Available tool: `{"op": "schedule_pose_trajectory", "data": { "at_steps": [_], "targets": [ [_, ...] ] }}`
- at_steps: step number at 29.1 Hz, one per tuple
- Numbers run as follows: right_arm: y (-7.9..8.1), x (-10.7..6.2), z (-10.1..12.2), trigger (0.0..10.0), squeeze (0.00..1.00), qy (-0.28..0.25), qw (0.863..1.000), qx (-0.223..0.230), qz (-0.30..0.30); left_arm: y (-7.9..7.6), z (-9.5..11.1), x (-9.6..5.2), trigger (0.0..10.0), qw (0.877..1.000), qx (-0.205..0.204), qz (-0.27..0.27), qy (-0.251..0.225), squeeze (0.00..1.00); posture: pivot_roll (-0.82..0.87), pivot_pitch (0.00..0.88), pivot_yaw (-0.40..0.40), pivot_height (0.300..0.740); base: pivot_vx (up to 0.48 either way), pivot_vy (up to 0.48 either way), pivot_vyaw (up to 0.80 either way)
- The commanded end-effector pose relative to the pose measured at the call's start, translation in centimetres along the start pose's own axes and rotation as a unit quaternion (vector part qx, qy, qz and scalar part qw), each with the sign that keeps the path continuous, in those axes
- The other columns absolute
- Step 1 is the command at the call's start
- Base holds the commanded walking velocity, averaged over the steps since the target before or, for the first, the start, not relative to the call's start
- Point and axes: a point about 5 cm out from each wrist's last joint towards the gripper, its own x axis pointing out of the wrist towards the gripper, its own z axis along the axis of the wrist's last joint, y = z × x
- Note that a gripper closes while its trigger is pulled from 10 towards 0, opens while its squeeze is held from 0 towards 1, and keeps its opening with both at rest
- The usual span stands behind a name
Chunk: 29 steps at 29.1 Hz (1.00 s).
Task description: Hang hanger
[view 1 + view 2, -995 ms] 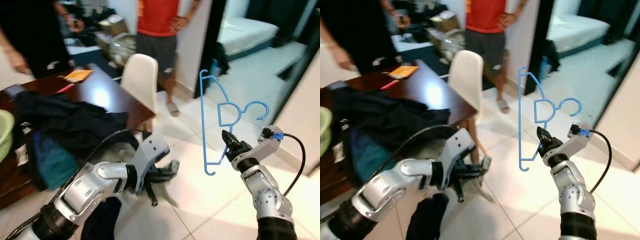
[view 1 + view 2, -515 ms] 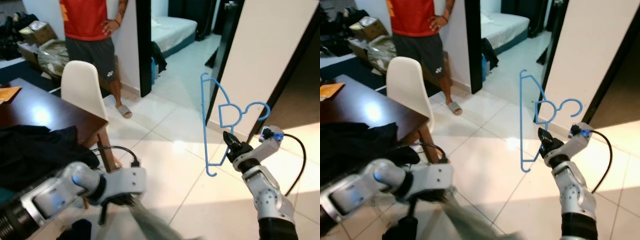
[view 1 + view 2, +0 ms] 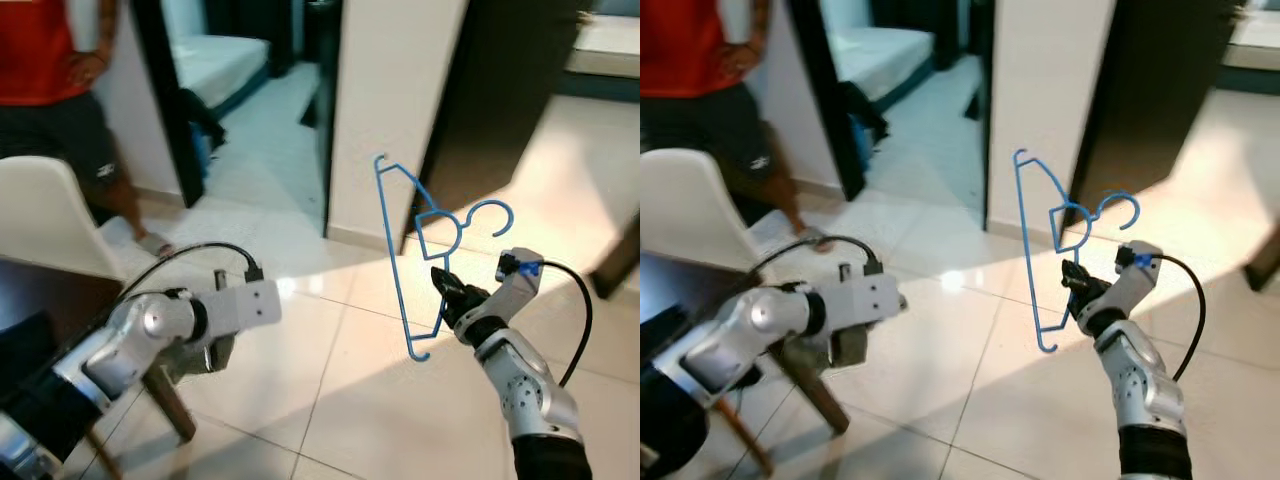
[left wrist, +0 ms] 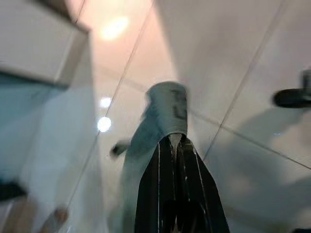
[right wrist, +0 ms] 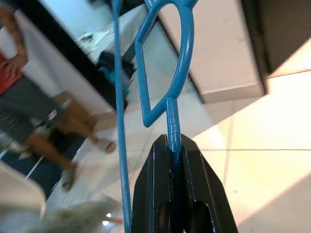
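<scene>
A thin blue plastic hanger point(image 3: 405, 250) stands upright in the air with its hook point(image 3: 492, 212) turned to the right. My right gripper point(image 3: 441, 283) is shut on the hanger's shoulder bar just below the loop; the right wrist view shows that grip close up point(image 5: 174, 141). My left arm point(image 3: 150, 335) reaches across at lower left. Its gripper point(image 4: 173, 138) is shut on a piece of grey cloth point(image 4: 167, 104) that hangs over the tiled floor.
A white chair point(image 3: 45, 215) and the corner of a dark table point(image 3: 30, 300) stand at left. A person in a red shirt point(image 3: 45, 60) stands behind them. Ahead are a white wall section point(image 3: 385, 100) between dark doorways and a bed point(image 3: 225, 60) in a room.
The camera has swung right: the table with clothes slid out on the left and the doorways came to the centre. The hanger stays gripped by my right gripper. My left arm has come down slightly.
</scene>
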Motion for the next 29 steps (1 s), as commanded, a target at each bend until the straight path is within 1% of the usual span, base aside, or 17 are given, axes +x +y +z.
{"op": "schedule_pose_trajectory", "data": {
  "at_steps": [1,2,4,5,7,11,12,13,14,15,16,17,19,21,25,27,29],
  "targets": [
    [0.1,0.1,0.2,10.0,0.0,0.001,1.0,-0.007,0.002,0.0,-0.3,-0.5,10.0,1.0,0.009,-0.01,0.003,0.0,-0.05,0.0,0.01,0.74,0.0,0.0,-0.79],
    [0.2,0.1,0.2,10.0,0.0,0.003,1.0,-0.01,0.006,0.2,-1.0,-0.8,10.0,1.0,0.019,-0.009,0.022,0.0,-0.04,0.0,0.008,0.74,0.0,0.0,-0.79],
    [0.3,0.2,0.2,10.0,0.0,0.007,1.0,-0.015,0.013,1.3,-2.2,-1.3,10.0,0.997,0.038,0.025,0.055,0.0,-0.04,0.0,0.008,0.74,0.0,0.0,-0.79],
    [0.3,0.2,0.2,10.0,0.0,0.007,1.0,-0.015,0.013,1.3,-2.2,-1.3,10.0,0.997,0.038,0.025,0.055,0.0,-0.04,0.0,0.008,0.74,0.0,0.0,-0.79],
    [0.3,0.2,0.2,10.0,0.0,0.008,1.0,-0.018,0.014,2.9,-3.1,-1.3,10.0,0.992,0.044,0.098,0.07,0.0,-0.04,0.0,0.01,0.74,0.0,0.0,-0.79],
    [0.3,0.2,0.2,10.0,0.0,0.009,1.0,-0.019,0.014,3.2,-3.3,-1.2,10.0,0.99,0.045,0.116,0.071,0.0,-0.04,0.0,0.01,0.74,0.0,0.0,-0.79],
    [0.5,0.1,0.2,10.0,0.0,0.014,0.999,-0.04,0.019,3.1,-2.9,-0.4,10.0,0.98,-0.06,0.192,0.004,0.0,-0.06,0.0,0.007,0.74,0.0,0.0,-0.79],
    [0.5,0.1,0.2,10.0,0.0,0.014,0.999,-0.04,0.019,3.1,-2.9,-0.4,10.0,0.98,-0.06,0.192,0.004,0.0,-0.06,0.0,0.007,0.74,0.0,0.0,-0.79],
    [0.5,0.0,0.1,10.0,0.0,0.018,0.998,-0.05,0.021,2.4,-2.9,0.0,10.0,0.966,-0.135,0.217,-0.032,0.0,-0.07,0.0,0.002,0.74,0.0,0.0,-0.79],
    [0.5,0.0,0.1,10.0,0.0,0.018,0.998,-0.05,0.021,2.4,-2.9,0.0,10.0,0.966,-0.135,0.217,-0.032,0.0,-0.07,0.0,0.002,0.74,0.0,0.0,-0.79],
    [0.6,0.0,0.1,10.0,0.0,0.02,0.998,-0.056,0.022,1.9,-3.0,0.2,10.0,0.954,-0.184,0.23,-0.053,0.0,-0.07,0.0,0.002,0.74,0.0,0.0,-0.79],
    [0.5,0.0,0.1,10.0,0.0,0.022,0.998,-0.059,0.024,0.7,-3.1,0.6,10.0,0.945,-0.227,0.225,-0.07,0.0,-0.06,0.0,-0.008,0.74,0.0,0.0,-0.79],
    [0.5,0.0,0.1,10.0,0.0,0.026,0.997,-0.061,0.029,-0.6,-3.1,0.8,10.0,0.947,-0.227,0.216,-0.072,0.0,-0.06,0.0,-0.014,0.74,0.0,0.0,-0.79],
    [0.6,0.0,0.1,10.0,0.0,0.03,0.997,-0.062,0.034,-0.3,-3.3,0.4,10.0,0.937,-0.247,0.232,-0.084,0.0,-0.06,0.0,-0.014,0.74,0.0,0.0,-0.79],
    [0.7,0.1,0.0,10.0,0.0,0.034,0.997,-0.063,0.041,-0.3,-3.3,0.6,10.0,0.94,-0.238,0.225,-0.091,0.0,-0.05,0.0,-0.017,0.74,0.0,0.0,-0.79],
    [0.8,0.1,0.0,10.0,0.0,0.037,0.996,-0.065,0.046,-0.5,-3.1,0.9,10.0,0.946,-0.222,0.214,-0.095,0.0,-0.06,0.0,-0.011,0.74,0.0,0.0,-0.79],
    [0.9,0.1,-0.1,10.0,0.0,0.04,0.995,-0.069,0.052,-0.5,-3.0,1.0,10.0,0.947,-0.221,0.212,-0.101,0.0,-0.06,0.0,-0.01,0.74,0.0,0.0,-0.79]
  ]
}}
